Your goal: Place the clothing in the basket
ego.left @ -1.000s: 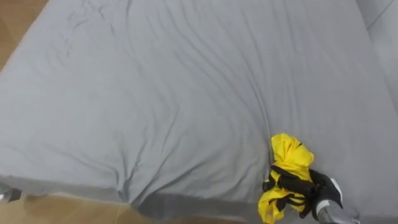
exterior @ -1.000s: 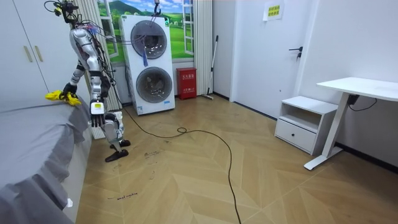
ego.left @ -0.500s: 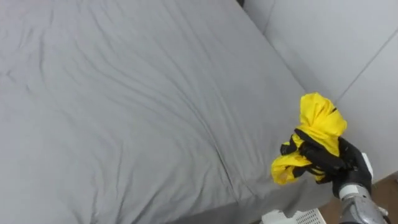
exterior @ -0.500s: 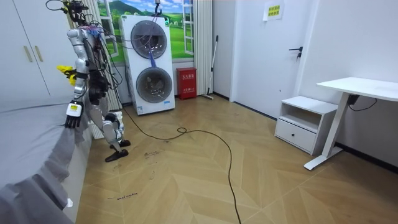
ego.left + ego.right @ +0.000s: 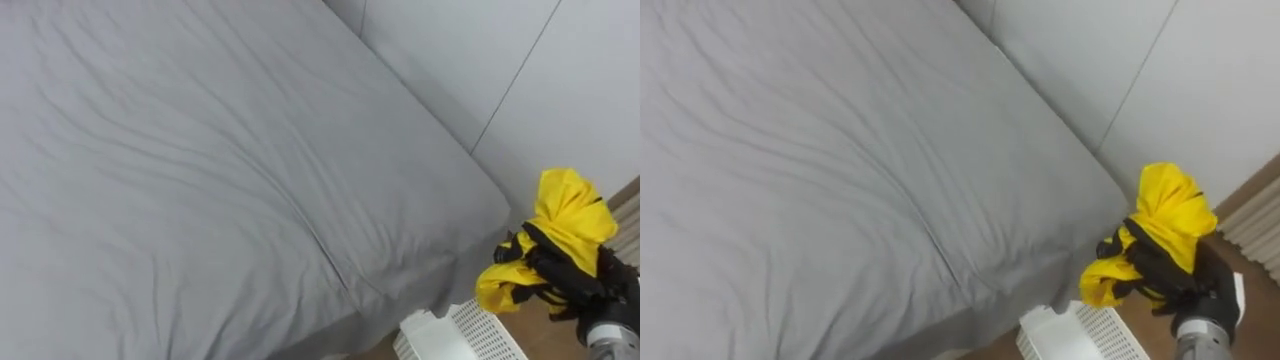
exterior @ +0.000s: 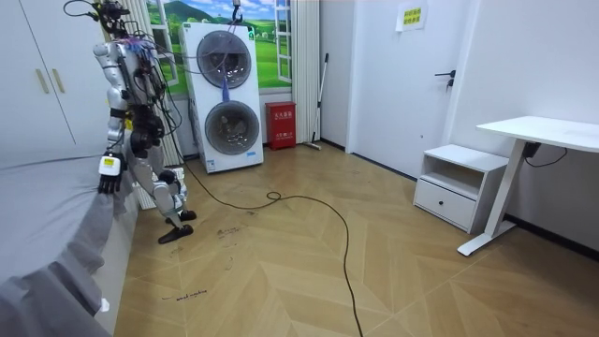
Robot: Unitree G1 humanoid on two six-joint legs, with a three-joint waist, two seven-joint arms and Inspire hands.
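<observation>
The robot's black right hand (image 5: 572, 283) is clenched around a crumpled yellow cloth garment (image 5: 566, 208), which bunches above its fingers. A white slatted plastic basket (image 5: 478, 336) sits below and to the hand's left, probably a short lowering away.

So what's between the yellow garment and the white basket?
Nothing. In the left eye view, the yellow garment, clutched in the right hand, hangs clear of the white basket; the gap between them is bare.
</observation>
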